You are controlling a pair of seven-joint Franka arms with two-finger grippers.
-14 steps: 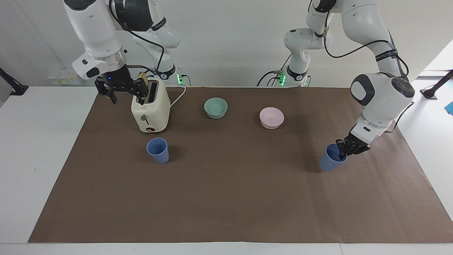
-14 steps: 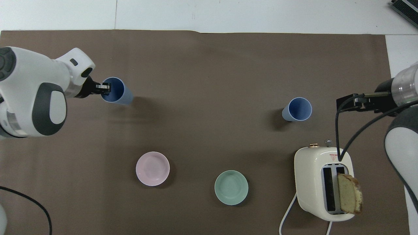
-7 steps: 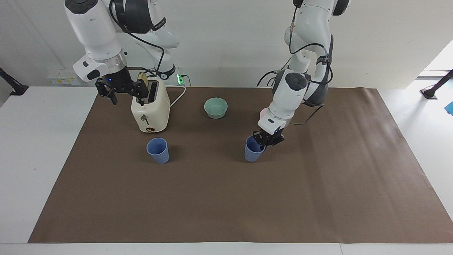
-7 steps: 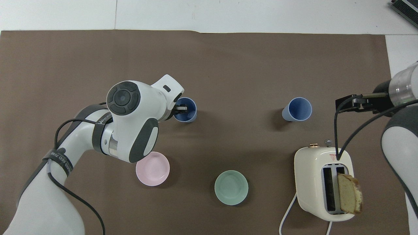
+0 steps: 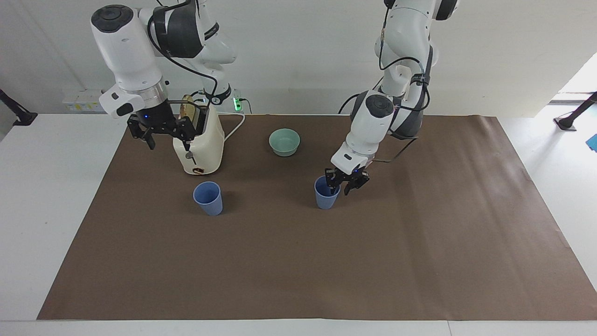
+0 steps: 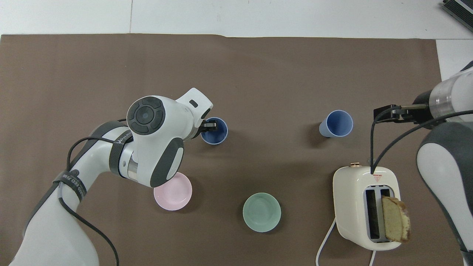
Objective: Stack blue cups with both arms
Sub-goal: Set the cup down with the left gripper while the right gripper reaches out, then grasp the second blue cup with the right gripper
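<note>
Facing view: my left gripper (image 5: 344, 183) at rim of blue cup (image 5: 326, 192), fingers spread, one finger inside cup, cup upright on brown mat (image 5: 419, 261). Second blue cup (image 5: 208, 198) stands just beside toaster (image 5: 199, 144), farther from robots. My right gripper (image 5: 163, 128) over mat beside toaster, fingers apart, holding nothing.

Overhead view: left gripper (image 6: 210, 126) overlaps cup (image 6: 215, 133) rim; pink bowl (image 6: 173, 192) partly under my left arm; teal bowl (image 6: 261, 212) beside it. Second cup (image 6: 336, 124) well apart from first.

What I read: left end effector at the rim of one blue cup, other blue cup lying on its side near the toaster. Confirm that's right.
Not quite. The facing view shows the other blue cup standing upright, mouth up, not on its side. The rest holds: it is near the toaster, and the left end effector is at the rim of the first blue cup.
</note>
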